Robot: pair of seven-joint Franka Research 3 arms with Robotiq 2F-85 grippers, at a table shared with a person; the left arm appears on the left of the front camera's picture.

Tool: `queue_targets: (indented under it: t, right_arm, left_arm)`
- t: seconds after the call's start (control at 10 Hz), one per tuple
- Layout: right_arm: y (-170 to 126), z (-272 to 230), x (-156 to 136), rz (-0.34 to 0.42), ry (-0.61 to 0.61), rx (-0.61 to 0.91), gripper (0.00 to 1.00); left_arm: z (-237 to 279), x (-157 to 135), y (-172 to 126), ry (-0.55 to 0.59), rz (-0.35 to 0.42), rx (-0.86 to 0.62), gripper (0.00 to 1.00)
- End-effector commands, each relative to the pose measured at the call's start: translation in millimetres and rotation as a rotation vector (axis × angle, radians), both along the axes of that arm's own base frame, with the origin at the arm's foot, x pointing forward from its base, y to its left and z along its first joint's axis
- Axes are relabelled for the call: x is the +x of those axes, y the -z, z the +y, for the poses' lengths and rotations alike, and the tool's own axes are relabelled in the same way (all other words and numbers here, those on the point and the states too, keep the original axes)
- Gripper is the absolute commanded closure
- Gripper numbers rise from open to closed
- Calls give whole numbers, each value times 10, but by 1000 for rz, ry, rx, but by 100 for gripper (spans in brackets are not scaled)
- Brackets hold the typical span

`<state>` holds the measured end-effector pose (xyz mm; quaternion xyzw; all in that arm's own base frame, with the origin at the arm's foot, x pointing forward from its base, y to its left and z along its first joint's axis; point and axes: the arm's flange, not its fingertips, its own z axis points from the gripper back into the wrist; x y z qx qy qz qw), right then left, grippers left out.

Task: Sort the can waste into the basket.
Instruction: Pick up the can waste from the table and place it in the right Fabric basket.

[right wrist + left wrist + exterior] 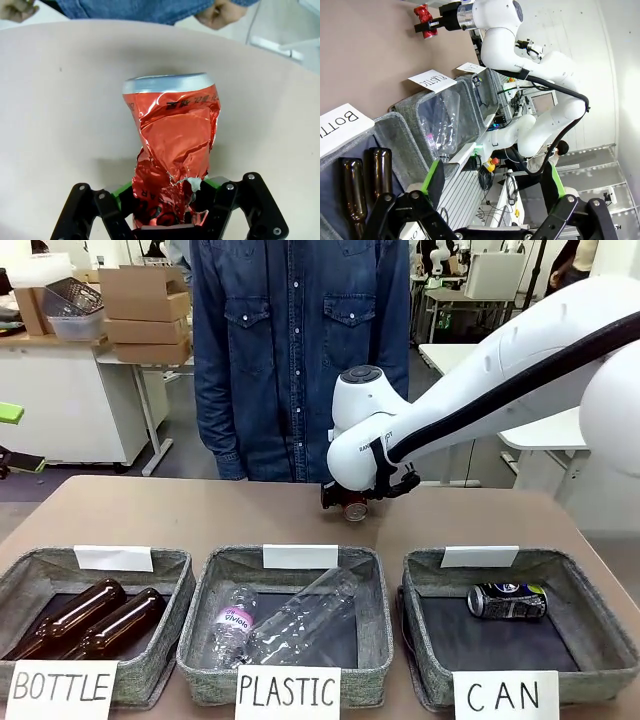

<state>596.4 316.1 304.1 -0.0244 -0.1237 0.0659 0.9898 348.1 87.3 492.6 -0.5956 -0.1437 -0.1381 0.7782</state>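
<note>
The right arm [480,380] was built of smooth white rounded segments, with a dark cable running along its upper link and a round dark cap on the wrist joint, and small dark lettering on the white housing. The right gripper [170,212] and the left gripper [492,187] were black, angular linkages fastened with silver screws and faced with green pads. The person [300,350] wore a dark blue denim shirt with buttoned chest pockets.

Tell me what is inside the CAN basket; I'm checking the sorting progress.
One black-blue can lies on its side on the dark lining of the CAN basket. The near wall and the sign hide the front strip of the floor. The red dented can is outside, in the right end effector.
</note>
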Motion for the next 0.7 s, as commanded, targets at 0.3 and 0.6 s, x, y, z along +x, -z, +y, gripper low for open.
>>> queue_targets:
  t: [0.3, 0.6]
  right_arm:
    - [-1751, -1213, -1081, 103, -151, 77, 100]
    - [-2569, -2300, -2365, 100, -255, 84, 100]
  left_arm:
    - [11, -23, -16, 11, -13, 1, 0]
    - [11, -23, -16, 11, -13, 1, 0]
